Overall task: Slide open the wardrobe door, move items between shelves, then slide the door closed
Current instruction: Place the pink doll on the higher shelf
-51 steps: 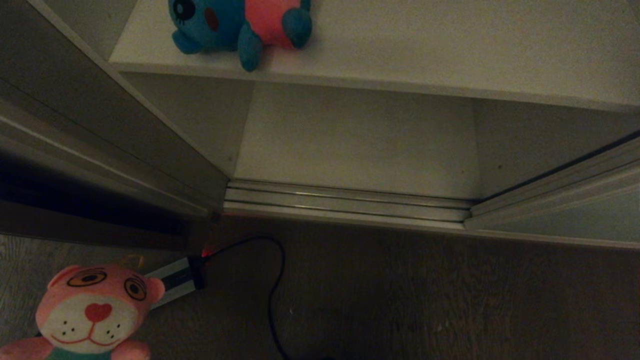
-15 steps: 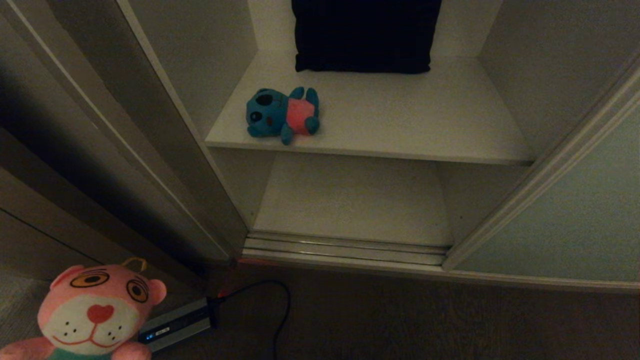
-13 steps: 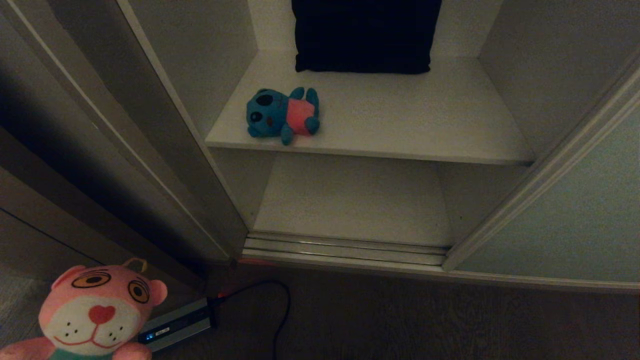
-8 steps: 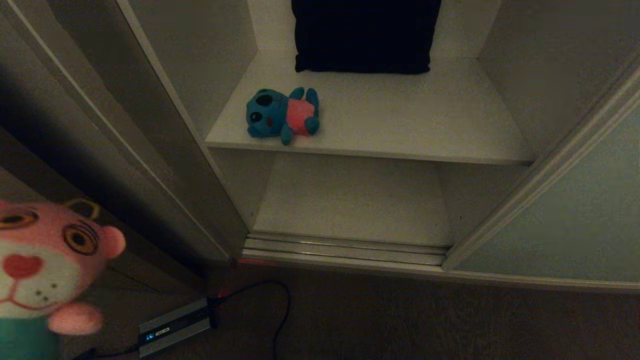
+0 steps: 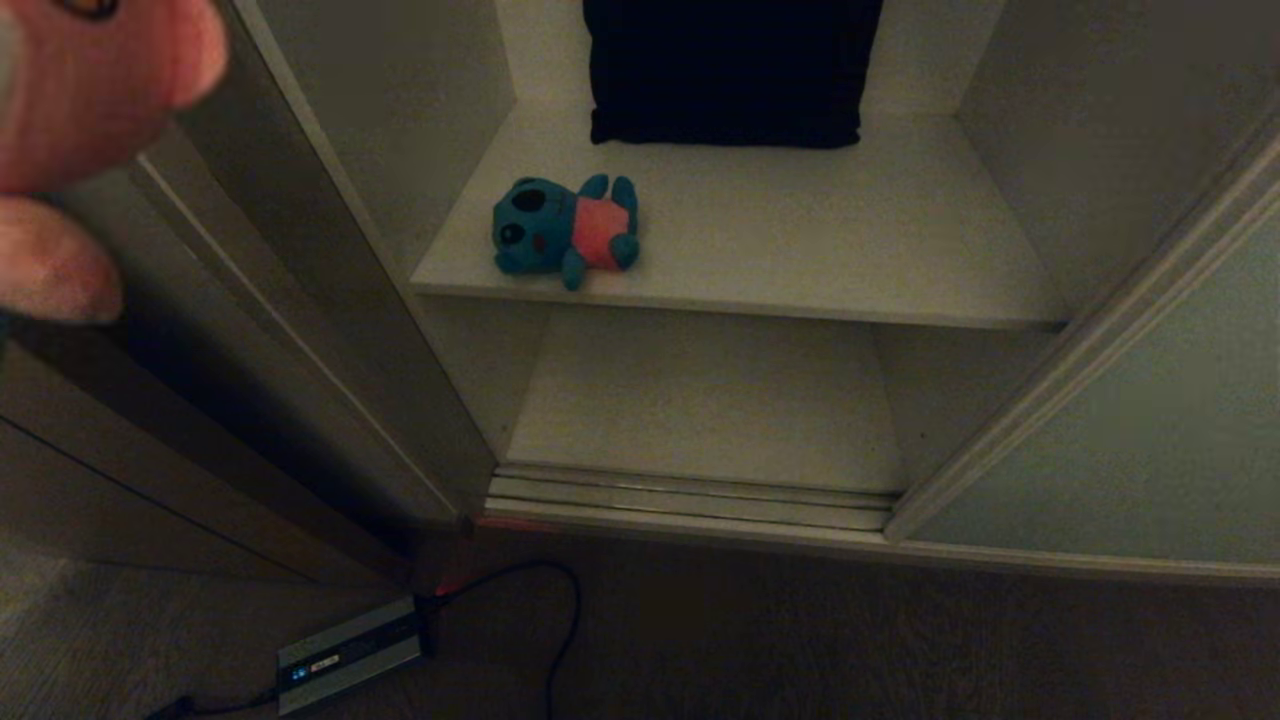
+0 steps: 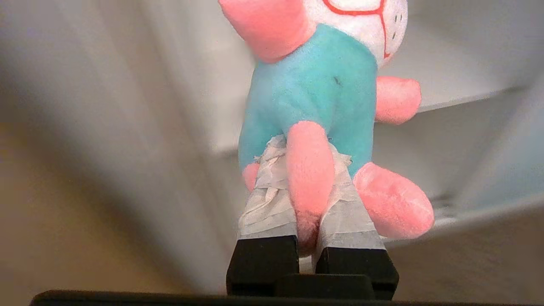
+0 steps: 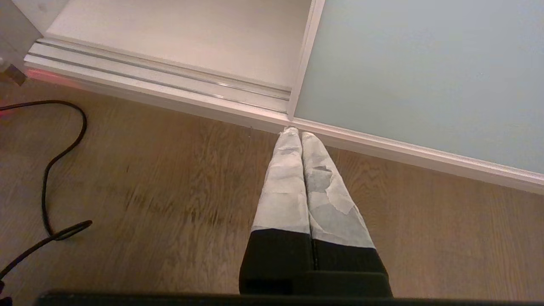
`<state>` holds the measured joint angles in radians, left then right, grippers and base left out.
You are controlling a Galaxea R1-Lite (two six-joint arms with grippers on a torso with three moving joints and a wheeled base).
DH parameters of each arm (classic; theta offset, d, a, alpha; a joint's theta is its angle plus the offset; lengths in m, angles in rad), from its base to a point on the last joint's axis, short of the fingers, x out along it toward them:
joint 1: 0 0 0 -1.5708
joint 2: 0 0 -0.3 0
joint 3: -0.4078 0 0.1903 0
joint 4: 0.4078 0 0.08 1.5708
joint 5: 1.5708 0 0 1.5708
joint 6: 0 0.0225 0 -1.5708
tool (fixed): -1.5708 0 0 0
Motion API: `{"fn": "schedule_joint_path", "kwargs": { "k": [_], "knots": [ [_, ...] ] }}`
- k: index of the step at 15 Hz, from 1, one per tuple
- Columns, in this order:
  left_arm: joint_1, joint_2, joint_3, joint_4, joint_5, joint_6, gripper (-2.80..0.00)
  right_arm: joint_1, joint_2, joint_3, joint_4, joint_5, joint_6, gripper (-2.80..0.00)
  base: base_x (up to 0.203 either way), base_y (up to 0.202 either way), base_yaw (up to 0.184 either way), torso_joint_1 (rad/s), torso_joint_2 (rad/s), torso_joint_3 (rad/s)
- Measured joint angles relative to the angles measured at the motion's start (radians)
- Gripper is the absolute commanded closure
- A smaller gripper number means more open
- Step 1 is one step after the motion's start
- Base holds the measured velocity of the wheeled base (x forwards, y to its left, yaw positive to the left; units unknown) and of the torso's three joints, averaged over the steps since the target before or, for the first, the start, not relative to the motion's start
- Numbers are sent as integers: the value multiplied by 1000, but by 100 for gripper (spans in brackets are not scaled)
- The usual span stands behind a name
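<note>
Pink plush toy point(image 5: 70, 130) blurred, cropped at head view's corner; dark folded cloth point(image 5: 730, 70) cut off above.

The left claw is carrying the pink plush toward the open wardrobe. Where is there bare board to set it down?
The bottom shelf, behind the floor track, is wholly bare. The middle shelf is free right of the blue plush and in front of the dark folded cloth. Its back and front-left are taken. The left claw grips the pink plush.
</note>
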<state>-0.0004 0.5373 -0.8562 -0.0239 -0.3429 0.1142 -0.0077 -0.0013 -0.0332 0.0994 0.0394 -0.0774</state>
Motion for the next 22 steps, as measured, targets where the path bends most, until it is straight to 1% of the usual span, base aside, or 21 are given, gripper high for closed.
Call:
{"fn": "schedule_joint_path", "kwargs": {
  "k": [1, 3, 5, 6, 8, 10, 11, 13, 14, 16, 17, 19, 21, 22],
  "knots": [
    [-1, 60, -73, 17, -55, -1, 0, 0, 0, 0, 0, 0, 0, 0, 0, 0, 0, 0, 0, 0],
    [-2, 185, -235, 95, -161, -2, 0, 0, 0, 0, 0, 0, 0, 0, 0, 0, 0, 0, 0, 0],
    [-12, 312, -372, 193, -239, -9, 0, 0, 0, 0, 0, 0, 0, 0, 0, 0, 0, 0, 0, 0],
    [-27, 381, -429, 229, -261, -22, 0, 0, 0, 0, 0, 0, 0, 0, 0, 0, 0, 0, 0, 0],
    [-79, 516, -522, 256, -277, -70, 0, 0, 0, 0, 0, 0, 0, 0, 0, 0, 0, 0, 0, 0],
    [-138, 658, -606, 263, -273, -129, 0, 0, 0, 0, 0, 0, 0, 0, 0, 0, 0, 0, 0, 0],
    [-173, 729, -650, 266, -261, -151, 0, 0, 0, 0, 0, 0, 0, 0, 0, 0, 0, 0, 0, 0],
    [-254, 872, -753, 266, -205, -182, 0, 0, 0, 0, 0, 0, 0, 0, 0, 0, 0, 0, 0, 0],
    [-297, 945, -818, 264, -166, -204, 0, 0, 0, 0, 0, 0, 0, 0, 0, 0, 0, 0, 0, 0],
    [-379, 1087, -958, 246, -77, -269, 0, 0, 0, 0, 0, 0, 0, 0, 0, 0, 0, 0, 0, 0],
    [-413, 1148, -1007, 225, -32, -298, 0, 0, 0, 0, 0, 0, 0, 0, 0, 0, 0, 0, 0, 0],
    [-472, 1266, -1056, 131, 89, -337, 0, 0, 0, 0, 0, 0, 0, 0, 0, 0, 0, 0, 0, 0],
    [-507, 1360, -1072, 34, 255, -356, 0, 0, 0, 0, 0, 0, 0, 0, 0, 0, 0, 0, 0, 0],
    [-522, 1401, -1074, -12, 331, -377, 0, 0, 0, 0, 0, 0, 0, 0, 0, 0, 0, 0, 0, 0]
  ]
}}
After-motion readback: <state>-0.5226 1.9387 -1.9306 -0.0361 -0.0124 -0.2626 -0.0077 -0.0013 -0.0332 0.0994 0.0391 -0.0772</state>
